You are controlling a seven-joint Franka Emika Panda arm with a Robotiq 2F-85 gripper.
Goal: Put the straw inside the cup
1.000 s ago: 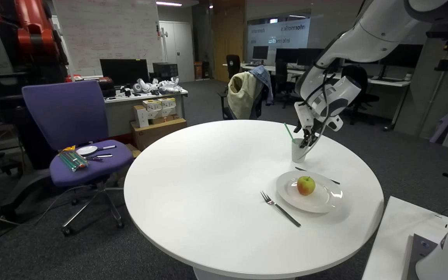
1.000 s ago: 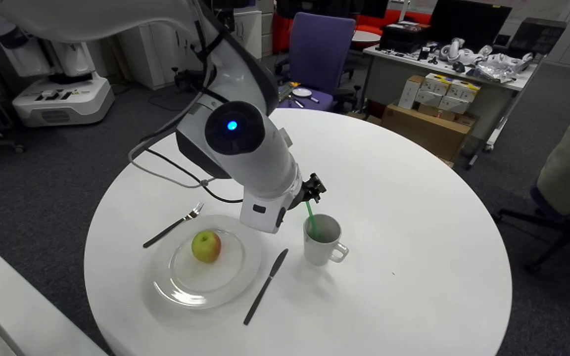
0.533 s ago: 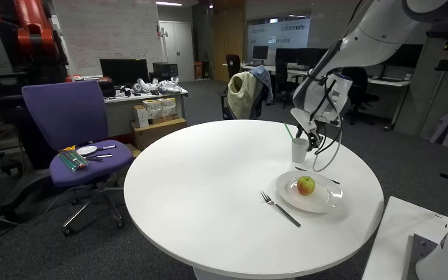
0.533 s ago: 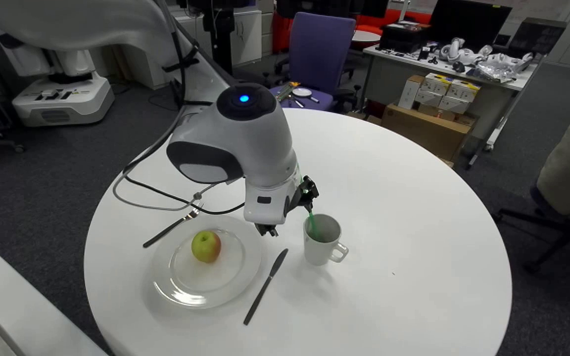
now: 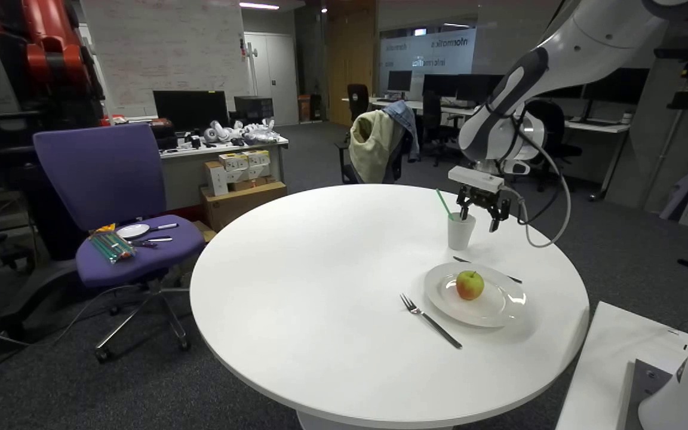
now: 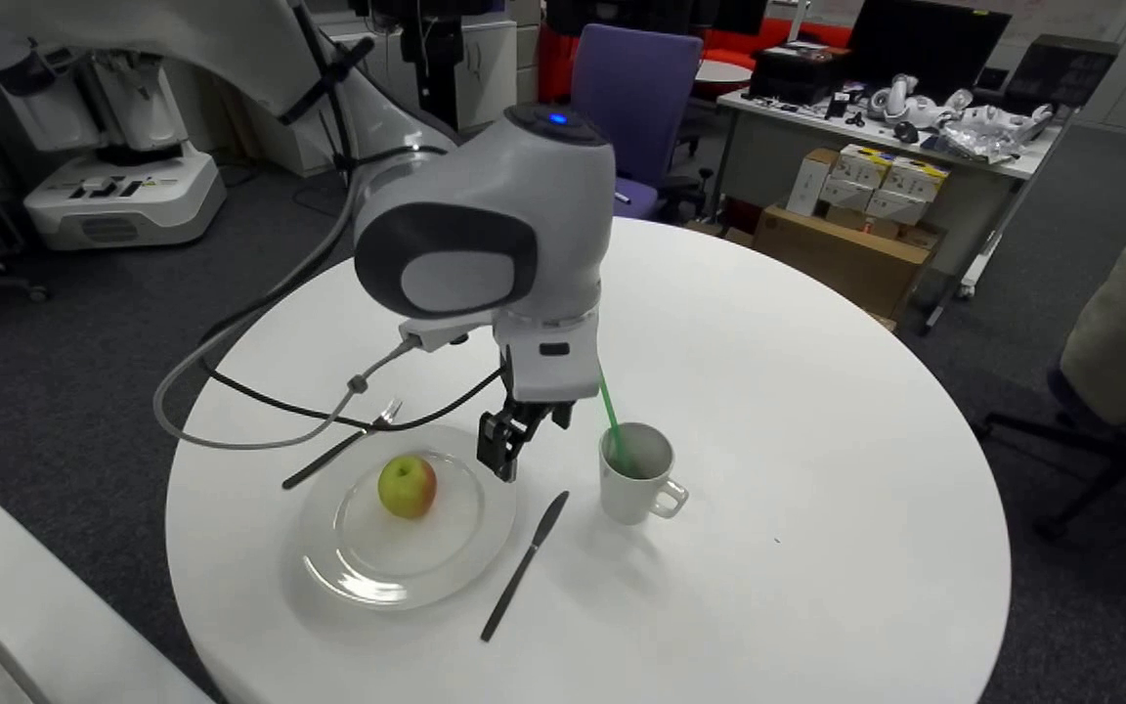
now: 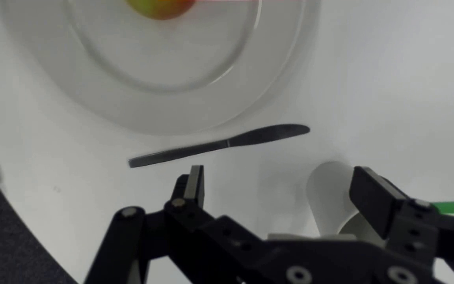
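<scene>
The green straw is seated in the white cup, its lower end within the wall and its upper length projecting above the rim, leaning left in both exterior views. The cup stands upright on the counter. In an exterior view, it is right of the knife; the plate, carrying an apple, lies left of the knife, with the fork beside its far left rim. The jaws are released, spread apart above the counter near the cup (one jaw overlaps it in the wrist view). Contact between that jaw and the cup cannot be confirmed.
</scene>
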